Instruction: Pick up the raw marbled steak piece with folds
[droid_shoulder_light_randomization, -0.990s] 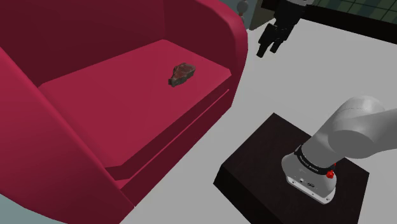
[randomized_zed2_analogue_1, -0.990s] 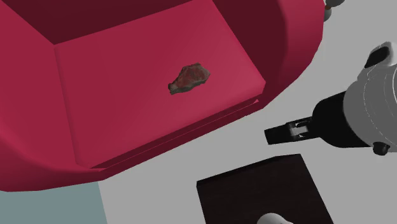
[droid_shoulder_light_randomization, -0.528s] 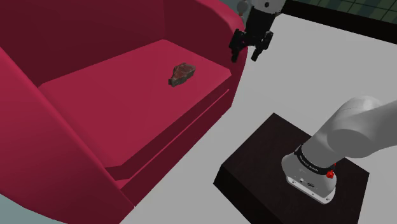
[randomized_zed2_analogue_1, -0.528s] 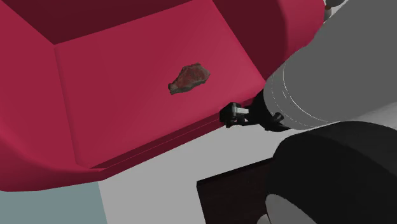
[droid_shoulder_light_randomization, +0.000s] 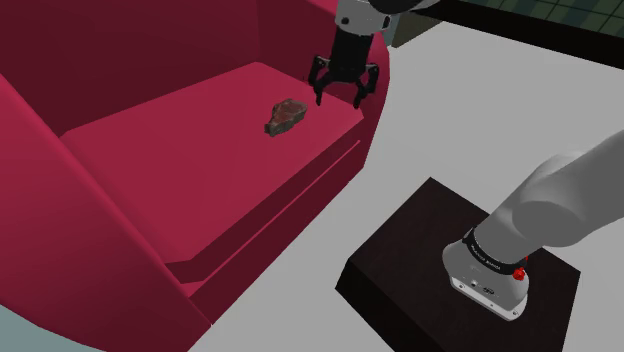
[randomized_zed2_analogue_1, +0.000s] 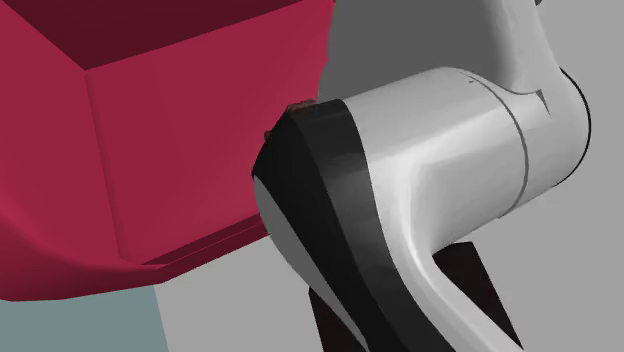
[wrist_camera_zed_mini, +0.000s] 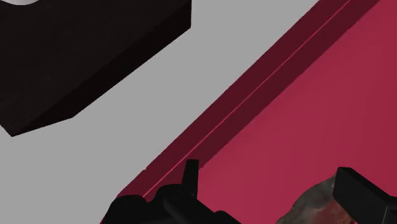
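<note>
Steak (droid_shoulder_light_randomization: 286, 115) lies on the seat (droid_shoulder_light_randomization: 180, 150) of a red armchair. It is toward the seat's corner at the shoulder view's right, near the front edge. Dark red-brown, lumpy, folded.

Hand (droid_shoulder_light_randomization: 340, 96) hangs above the same seat, just beside the steak on the shoulder view's right. Fingers spread apart, nothing between them held. In the wrist view the steak (wrist_camera_zed_mini: 315, 202) sits off-centre, against the inner side of one finger (wrist_camera_zed_mini: 359, 191). The other finger (wrist_camera_zed_mini: 190, 173) is well apart from it. Cannot tell whether there is contact.

Risks, as I judge them:
- Hand is offset. A straight descent would likely put one fingertip on top of the meat, squashing it or nudging it sideways. It needs to shift toward the steak first.
- Irregular folds. Closing on a thin flap alone could let the piece slip out on the lift.
- Depth. Too low and the tips dig into the seat; too high and they pinch only the top fold.
- Front edge is close. A shove could send the steak onto the grey floor (wrist_camera_zed_mini: 95, 146).
- In the second exterior view the arm (randomized_zed2_analogue_1: 420, 190) stands before that corner, so alignment cannot be checked there.
</note>
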